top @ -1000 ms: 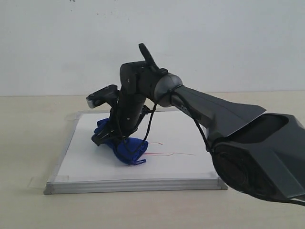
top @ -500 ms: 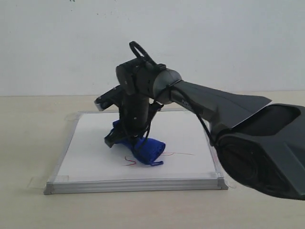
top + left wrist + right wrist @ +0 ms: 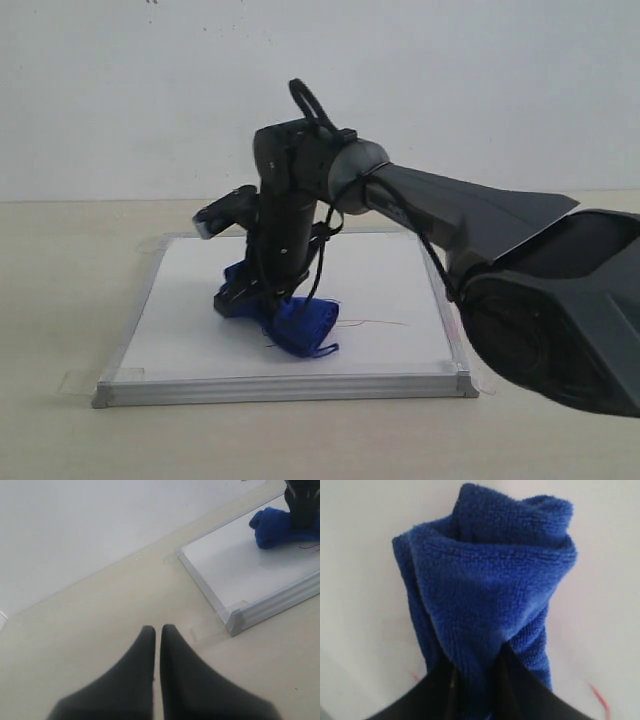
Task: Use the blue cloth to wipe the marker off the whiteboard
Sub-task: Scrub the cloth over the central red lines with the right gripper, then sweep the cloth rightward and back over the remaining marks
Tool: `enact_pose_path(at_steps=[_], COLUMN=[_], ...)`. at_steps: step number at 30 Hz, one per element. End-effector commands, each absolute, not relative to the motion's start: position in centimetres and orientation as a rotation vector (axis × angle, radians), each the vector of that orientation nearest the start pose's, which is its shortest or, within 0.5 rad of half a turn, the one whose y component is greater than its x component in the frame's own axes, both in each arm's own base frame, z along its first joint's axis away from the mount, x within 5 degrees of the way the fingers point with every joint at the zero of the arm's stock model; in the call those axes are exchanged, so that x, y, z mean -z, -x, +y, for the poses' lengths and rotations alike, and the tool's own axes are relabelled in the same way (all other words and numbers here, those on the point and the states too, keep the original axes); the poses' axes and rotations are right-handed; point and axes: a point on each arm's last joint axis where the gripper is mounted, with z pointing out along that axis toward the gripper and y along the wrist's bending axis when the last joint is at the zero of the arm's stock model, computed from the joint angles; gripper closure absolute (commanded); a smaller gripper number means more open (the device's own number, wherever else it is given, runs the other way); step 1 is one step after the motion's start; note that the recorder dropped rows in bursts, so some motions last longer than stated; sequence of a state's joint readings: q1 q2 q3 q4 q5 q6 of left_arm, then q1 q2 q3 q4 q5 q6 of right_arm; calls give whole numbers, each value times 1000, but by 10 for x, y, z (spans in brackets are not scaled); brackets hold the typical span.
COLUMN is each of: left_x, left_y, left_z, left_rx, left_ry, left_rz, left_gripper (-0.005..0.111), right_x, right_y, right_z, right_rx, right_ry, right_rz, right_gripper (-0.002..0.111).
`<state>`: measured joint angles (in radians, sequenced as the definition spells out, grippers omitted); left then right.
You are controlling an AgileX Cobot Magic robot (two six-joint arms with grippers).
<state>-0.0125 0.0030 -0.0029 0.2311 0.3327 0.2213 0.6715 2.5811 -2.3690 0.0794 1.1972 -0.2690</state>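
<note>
The whiteboard point(image 3: 380, 280) with its silver-grey frame lies flat on the beige table. My right gripper point(image 3: 262, 298) is shut on the blue cloth point(image 3: 300, 325) and presses it onto the board's front middle. In the right wrist view the bunched blue cloth point(image 3: 485, 590) fills the space ahead of the fingers. Thin red marker lines point(image 3: 375, 322) trail right of the cloth, and a red stroke point(image 3: 599, 696) shows beside it. My left gripper point(image 3: 156, 630) is shut and empty, over bare table off the whiteboard's corner point(image 3: 235, 620).
Clear tape tabs point(image 3: 78, 381) hold the board's corners to the beige table point(image 3: 60, 260). A white wall stands behind. The right arm's dark body point(image 3: 540, 300) covers part of the board's right edge.
The right gripper has swept the blue cloth a short way right and then back a little to the left. The red lines left of the cloth are mostly out of sight. The left arm is unseen earlier.
</note>
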Motion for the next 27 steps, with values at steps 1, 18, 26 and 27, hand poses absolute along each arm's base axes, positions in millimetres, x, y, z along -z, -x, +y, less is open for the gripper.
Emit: enact_pose_path(at_steps=[1,18,26,27], left_x=[-184,-184,-184,-184], left_y=[-54,-54,-54,-54], left_z=[6,6,6,6], left_rx=[-375,-375,-375,-375], left_ry=[-358,-358,-358,-358], left_rz=[1785,1785,1785,1785], left_gripper=[103,103,103,103], right_x=[-141,-142,-139,-139], right_y=[-378,-461,-457,-452], right_z=[372,263,267,276], right_rx=[-283,289,-23,-60], right_ry=[1523,978,930,1009], right_rz=[2523,2692,2780,2758], right_gripper=[109,109,109,109])
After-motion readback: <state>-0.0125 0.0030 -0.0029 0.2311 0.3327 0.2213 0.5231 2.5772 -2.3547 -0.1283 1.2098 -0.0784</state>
